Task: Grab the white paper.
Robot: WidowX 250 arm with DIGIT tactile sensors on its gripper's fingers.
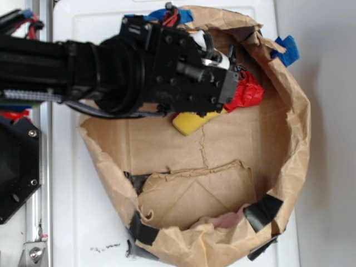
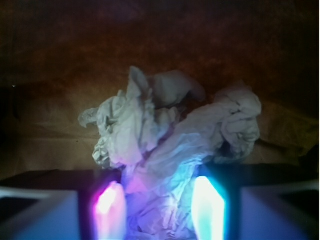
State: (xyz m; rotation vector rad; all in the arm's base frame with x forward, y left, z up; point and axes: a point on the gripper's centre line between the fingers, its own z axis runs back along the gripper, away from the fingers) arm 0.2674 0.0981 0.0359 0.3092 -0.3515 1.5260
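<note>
I read no labels anywhere. My tool (image 2: 160, 205) sits open, its glowing fingers (image 2: 207, 205) flanking the wrinkly, tissue-like white paper (image 2: 170, 135) on the creased brown paper bag (image 1: 289, 144).

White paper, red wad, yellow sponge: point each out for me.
White paper (image 2: 170, 135): wrist view, on its crumpled middle.
Red wad (image 1: 251, 94): exterior view, on the part showing right of the arm.
Yellow sponge (image 1: 192, 122): exterior view, on the corner showing below the arm.

A white table (image 1: 83, 222) lies under bright, even light. A metal rail (image 1: 34, 211) runs along its left edge; small black specks mark the near side.
</note>
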